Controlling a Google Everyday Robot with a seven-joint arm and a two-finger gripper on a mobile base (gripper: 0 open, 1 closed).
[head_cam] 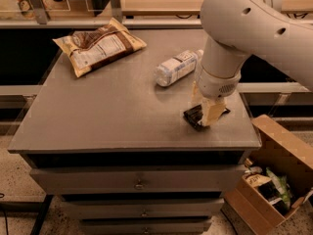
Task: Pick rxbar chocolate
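Where the worktop's (112, 116) front right corner sits nearest me, above the drawers (139, 182) and beside an open cardboard box (286, 146) on the floor, I see the gripper (206, 106) down on the rxbar chocolate (192, 116). The bar lies flat on the worktop with its black ends showing either side. Whether the gripper is clamped on it I cannot tell. Just beyond, a clear plastic bottle (175, 68) lies on its side, and at the far left is a tan-and-brown snack bag (100, 45).
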